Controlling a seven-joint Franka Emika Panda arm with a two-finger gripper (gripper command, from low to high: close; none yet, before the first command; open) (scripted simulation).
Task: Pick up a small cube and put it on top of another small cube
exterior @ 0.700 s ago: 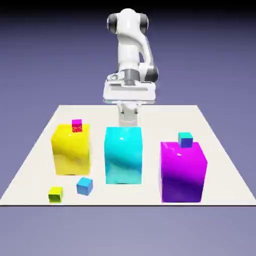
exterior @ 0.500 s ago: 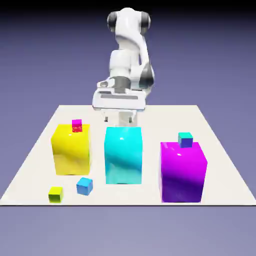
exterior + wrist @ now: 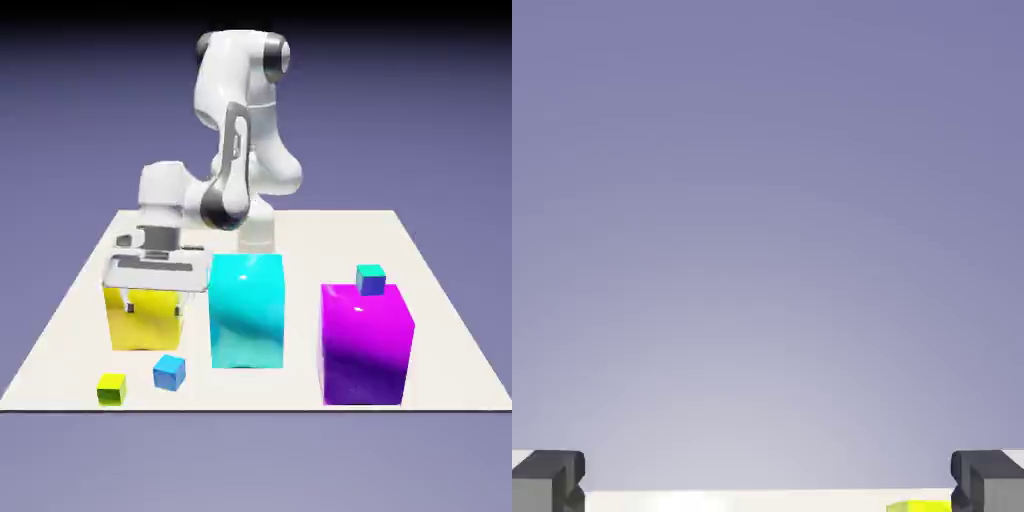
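1. The white two-finger gripper point(image 3: 154, 309) hangs in front of the big yellow block point(image 3: 145, 325), its fingertips wide apart with nothing between them.
2. The tiny lime-green cube point(image 3: 111, 390) sits on the pale table point(image 3: 300, 390) near its front edge, at the exterior view's left. In the hand view it shows only at the bottom, beside one fingertip, so closing without re-centring would probably miss or knock it.
3. The small sky-blue cube point(image 3: 169, 373) lies near it; a finger coming down wide could bump it.
4. Being so close to the edge, the lime cube might be pushed off by a sideways nudge.
5. The target, a tiny cube with teal top and blue front point(image 3: 371, 280), rests on the tall magenta-purple block point(image 3: 364, 345). Carrying too low could strike the big cyan block point(image 3: 247, 312); an off-centre or hurried release could topple the stack.
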